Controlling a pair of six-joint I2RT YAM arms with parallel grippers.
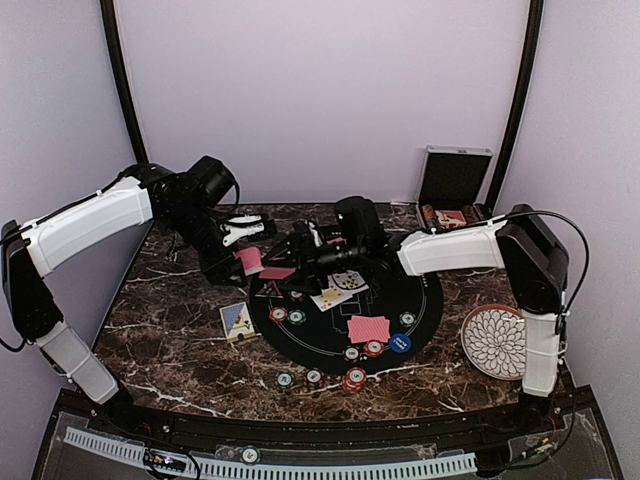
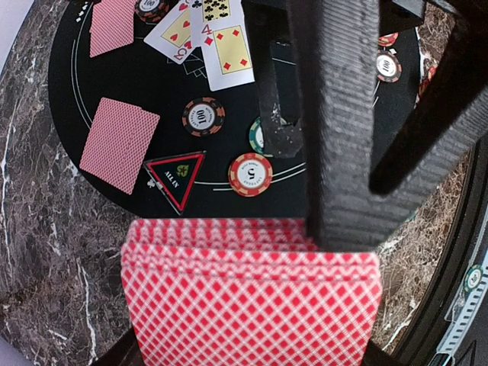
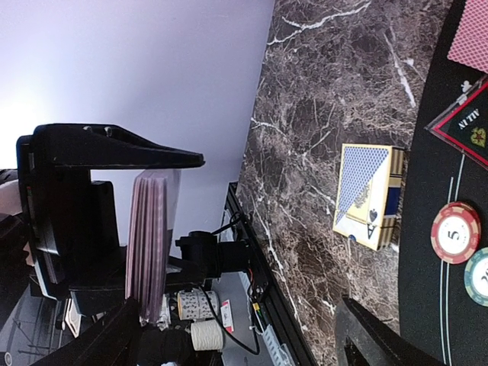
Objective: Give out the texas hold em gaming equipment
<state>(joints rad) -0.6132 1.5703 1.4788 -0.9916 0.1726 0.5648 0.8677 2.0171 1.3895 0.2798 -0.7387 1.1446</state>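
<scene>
Left tool (image 1: 243, 262): pressed shut on a deck of red-backed cards (image 2: 252, 305). I see it held clear of the table (image 1: 170, 330), over the left rim of the round black mat (image 1: 430, 300). In the right wrist view the deck shows edge-on, clamped flat.

Bare table, just left of the mat: a blue card box (image 1: 237, 320) lying flat (an ace is printed on its top).

Mat under the deck, left wrist view:
- two red-backed cards (image 2: 120, 145), face down, nearly on top of each other
- a triangular marker (image 2: 177, 177) just beside those cards' corner
- a red chip (image 2: 250, 174) marked 5
- a dark chip (image 2: 203, 117) marked 100
- a green chip (image 2: 259, 137), partly hidden

Mid-mat: face-up cards (image 1: 340, 288), overlapping one another.

Right tool (image 3: 242, 305): fingers spread, nothing between them, pointed toward the held deck. I cannot tell how near it is.

Right half of the mat: a small pile of red-backed cards (image 1: 368, 328), with a blue button (image 1: 400, 343) just beside it and single chips around them.

Off the mat at its near edge: a stack of red chips (image 1: 354, 380). Two pale chips (image 1: 286, 379) lie to its left, near each other.

Far right: a white patterned plate (image 1: 495, 340) on the table. A silver case (image 1: 455, 185) stands open at the rear right corner.
</scene>
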